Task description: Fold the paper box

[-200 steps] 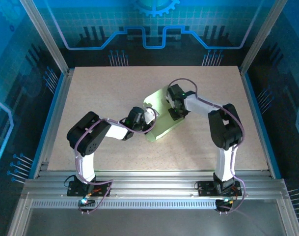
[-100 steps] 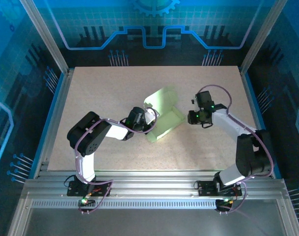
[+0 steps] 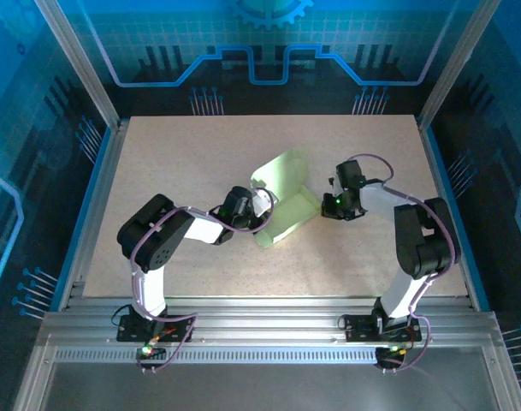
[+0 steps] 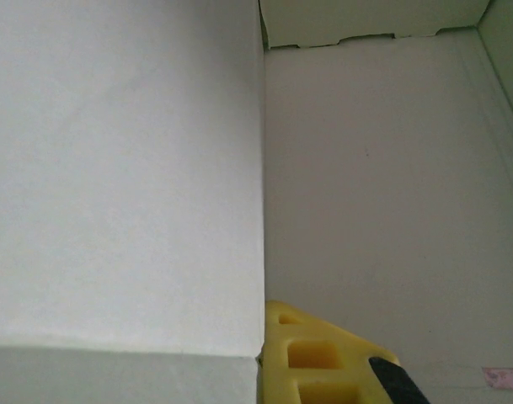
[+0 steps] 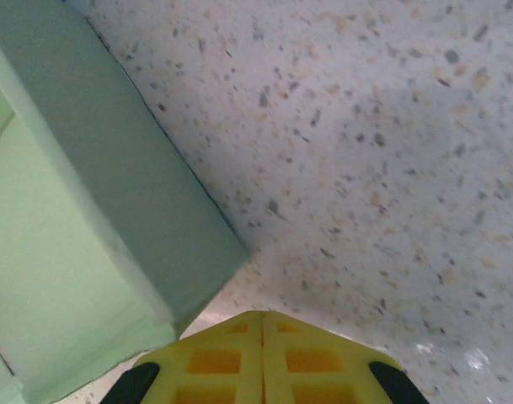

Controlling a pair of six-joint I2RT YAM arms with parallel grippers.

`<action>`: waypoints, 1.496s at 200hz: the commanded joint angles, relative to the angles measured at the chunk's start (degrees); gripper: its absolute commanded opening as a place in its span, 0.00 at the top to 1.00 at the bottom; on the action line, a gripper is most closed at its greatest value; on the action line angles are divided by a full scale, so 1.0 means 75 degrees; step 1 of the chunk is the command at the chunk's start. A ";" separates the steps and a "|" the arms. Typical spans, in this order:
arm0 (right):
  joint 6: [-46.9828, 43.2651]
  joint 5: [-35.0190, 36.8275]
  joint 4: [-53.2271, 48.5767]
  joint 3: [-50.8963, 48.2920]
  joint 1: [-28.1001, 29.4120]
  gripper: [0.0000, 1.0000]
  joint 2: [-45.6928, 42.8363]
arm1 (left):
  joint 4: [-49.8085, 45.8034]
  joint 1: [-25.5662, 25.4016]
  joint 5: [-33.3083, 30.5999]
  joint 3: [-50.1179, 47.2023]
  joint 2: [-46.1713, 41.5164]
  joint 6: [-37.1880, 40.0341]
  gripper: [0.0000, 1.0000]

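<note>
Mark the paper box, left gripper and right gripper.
paper box point(image 3: 290, 216), top view, on its flat base panel.
left gripper point(image 3: 267, 208), top view, at its tips on the box's left edge.
right gripper point(image 5: 262, 326), right wrist view, on the seam where its shut tips meet.

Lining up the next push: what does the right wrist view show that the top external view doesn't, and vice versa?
Right wrist: the right gripper shut, empty, just off a corner of the paper box. Top external: the left gripper at the box's left side, and a raised flap at its far end. Both: the box resting on the speckled table.
</note>
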 commanded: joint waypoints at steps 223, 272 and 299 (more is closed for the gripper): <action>-0.4158 0.0527 -0.1761 0.3360 0.0508 0.64 0.1742 | -0.1230 -0.0087 0.0021 0.0002 0.0398 0.0214 0.93; -0.4608 0.0978 -0.1623 0.3406 0.0793 0.73 0.2078 | -0.1300 -0.0088 0.0015 0.0056 0.0419 0.0197 0.93; -0.4759 0.0843 -0.1247 0.3110 0.0781 0.73 0.1874 | -0.1611 -0.0083 0.0118 0.0186 0.0402 0.0100 0.94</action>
